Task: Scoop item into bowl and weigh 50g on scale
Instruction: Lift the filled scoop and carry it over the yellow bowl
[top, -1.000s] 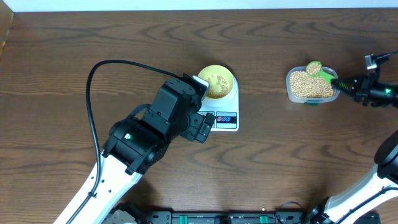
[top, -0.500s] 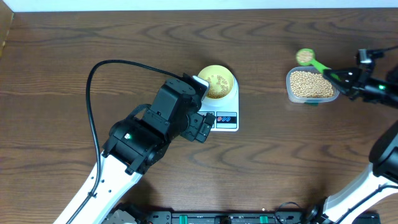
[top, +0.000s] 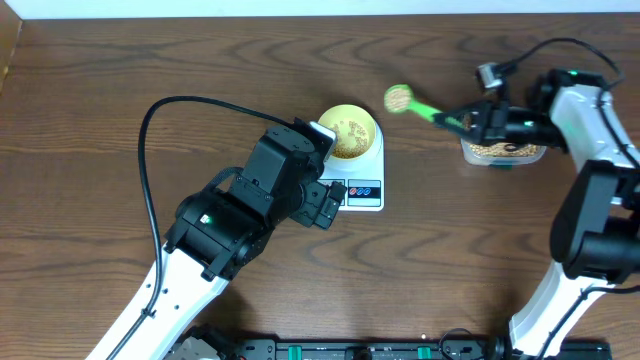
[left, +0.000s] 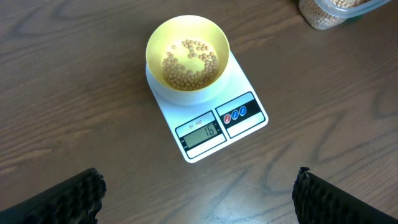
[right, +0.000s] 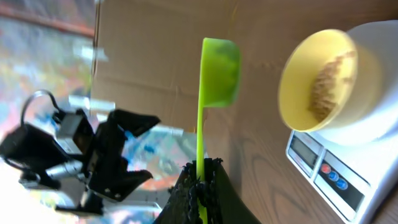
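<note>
The pale yellow bowl (top: 349, 131) sits on the white scale (top: 362, 182) at table centre and holds a thin layer of beans (left: 189, 62). The scale's display (left: 200, 132) shows a reading of about 16. My right gripper (top: 470, 122) is shut on the handle of a green scoop (top: 399, 98), whose head is full of beans and hangs in the air just right of the bowl. In the right wrist view the scoop (right: 217, 71) is left of the bowl (right: 317, 81). My left gripper (left: 196, 199) is open and empty, just in front of the scale.
A clear plastic tub (top: 503, 148) of beans stands at the right, partly under my right arm; its corner shows in the left wrist view (left: 333, 11). My left arm (top: 235, 215) lies left of the scale, with a black cable looping above it.
My right gripper has lifted the filled scoop out of the tub and carried it left, close to the bowl. The left arm has not moved.
</note>
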